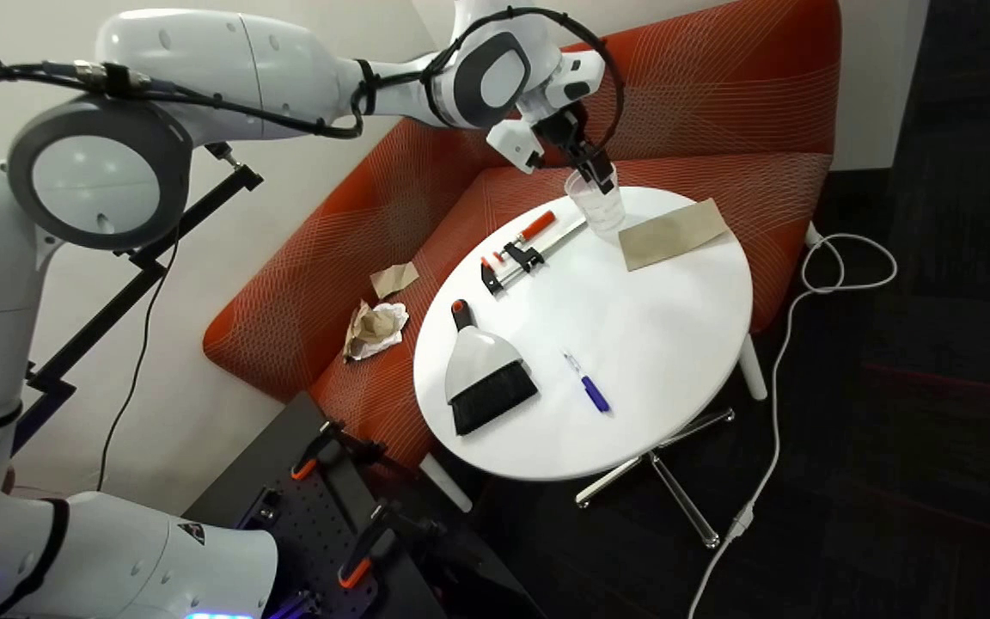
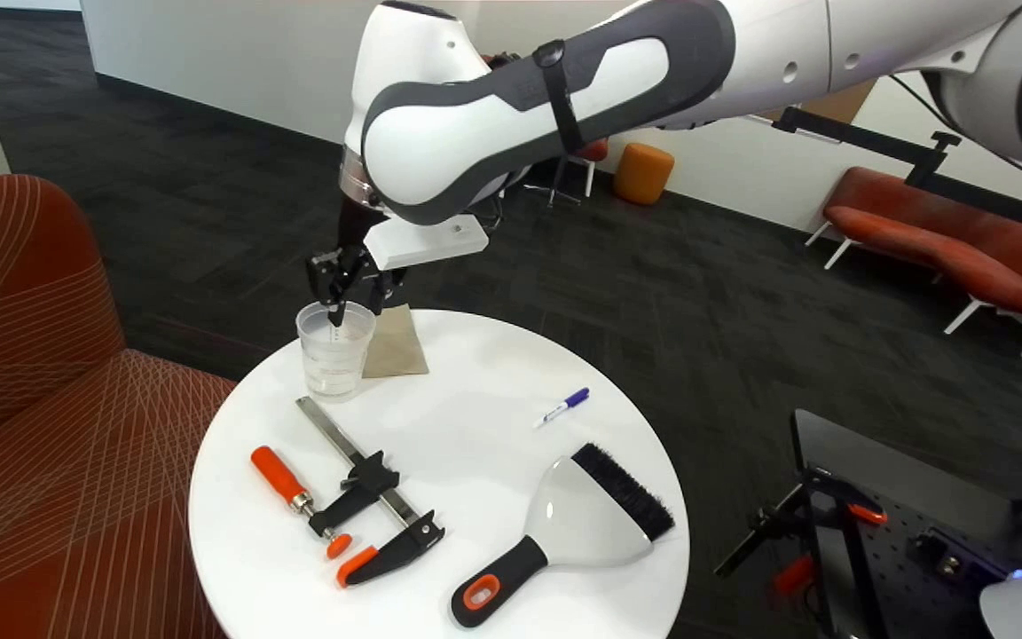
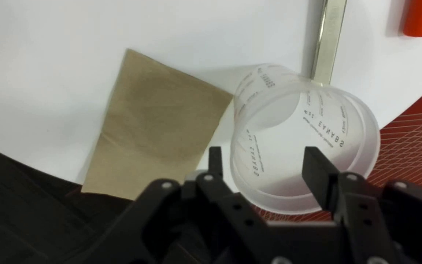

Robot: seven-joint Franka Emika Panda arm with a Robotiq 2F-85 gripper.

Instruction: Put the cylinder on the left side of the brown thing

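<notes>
**CYLINDER [image 2: 334, 357] STANDING BY BROWN THING [image 3: 154, 128]; GRIPPER [image 3: 263, 158] SPREAD AT ITS RIM**

Item: cylinder, i.e. translucent plastic cup, qty 1. Standing upright on white table [image 2: 467, 426], nr. the edge, just beside a corner of brown thing; contact b/w the two can't be told. In both exterior views it is standing to the picture's left of brown thing.

Key rel.: gripper is hanging directly over cup, cup's long axis running up toward it, mouth facing it. Fingers [image 3: 317, 168] are sitting wide apart, pinching nothing, w/ the rim wall nearest brown thing passing b/w them: one tip over or in the mouth (depth unclear), one outside on brown thing's side. Single arm only.

Judgement: whose left is meant isn't stated; going by ext. views, placing is prob. looking complete, the next move then calling for a straight lift w/o the inner tip snagging the rim. If not, closing on that wall comes 1st. Cup is prob. being light & easily tipped.

Markings: cup is bearing dark print, apparently "EANABS", partly showing back to front thru plastic; finer lines illegible. Pen [image 2: 562, 409] is showing barrel marks, too small. Bar clamp [image 2: 371, 477] & dustpan [image 2: 577, 519] are showing no legible brand.
</notes>
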